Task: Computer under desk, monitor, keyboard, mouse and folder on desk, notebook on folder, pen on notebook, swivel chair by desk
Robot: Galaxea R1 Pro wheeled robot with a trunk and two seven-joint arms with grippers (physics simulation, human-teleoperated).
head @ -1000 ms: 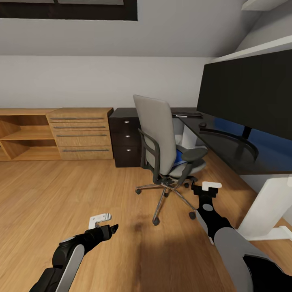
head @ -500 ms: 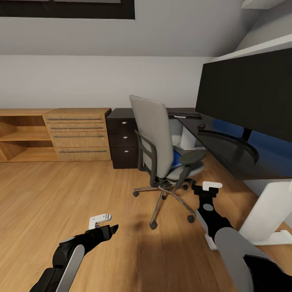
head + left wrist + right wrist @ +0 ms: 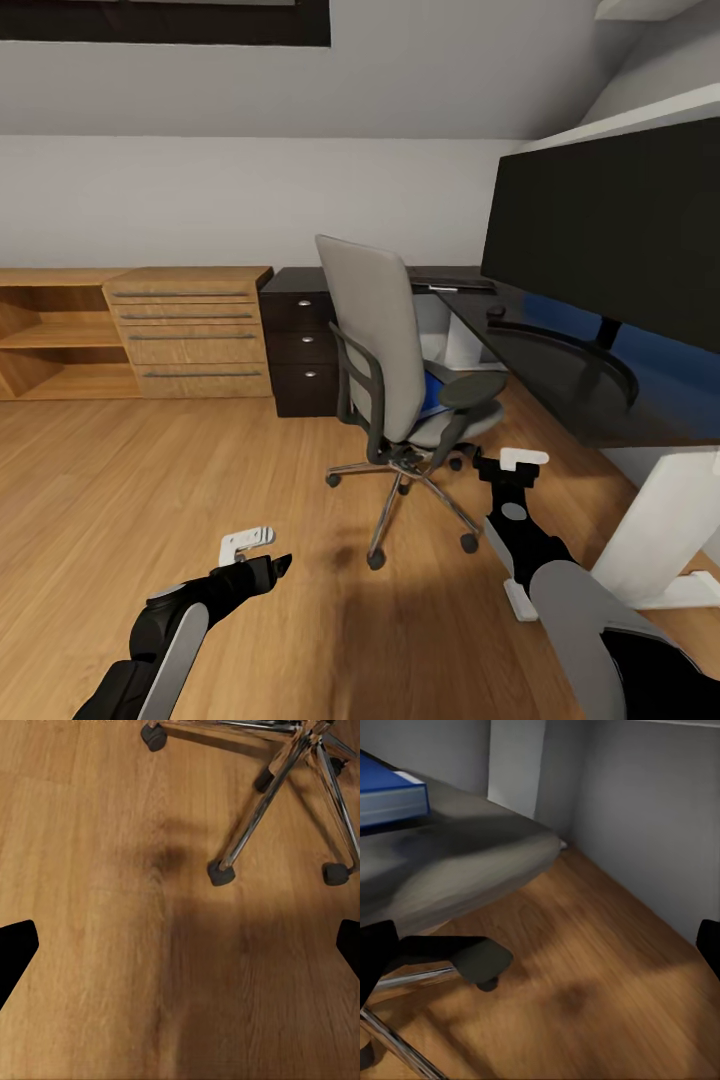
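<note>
1. Lying flat on the seat of the swivel chair (image 3: 385, 345), the blue folder (image 3: 436, 389) sits ahead of and slightly inboard of the right pincer (image 3: 512, 464); in the right wrist view the folder (image 3: 386, 795) rests on the grey seat cushion (image 3: 450, 866), well beyond the black fingertips (image 3: 375, 945).
2. The swivel chair stands on the wood floor (image 3: 150, 480) just ahead of the right pincer, its chrome base (image 3: 405, 480) between the two pincers; its casters (image 3: 221, 874) lie ahead of the left pincer (image 3: 255, 550).
3. The right pincer hovers above the floor, close to the chair's armrest (image 3: 472, 385), fingers spread apart and holding nothing.
4. The left pincer hangs low over bare planks, well apart from the chair, its fingers (image 3: 15, 952) spread wide and empty.
5. The black desk (image 3: 560, 375) runs along the outer side of the right pincer, and its white leg (image 3: 655, 530) stands near that arm.
6. The monitor (image 3: 610, 230) stands on the desk, above and beyond the right pincer; the mouse (image 3: 494, 311) and the keyboard (image 3: 455, 284) lie further along the desk.
7. The black drawer unit (image 3: 300, 350) stands behind the chair, with a wooden drawer chest (image 3: 190, 330) far ahead of the left pincer.
</note>
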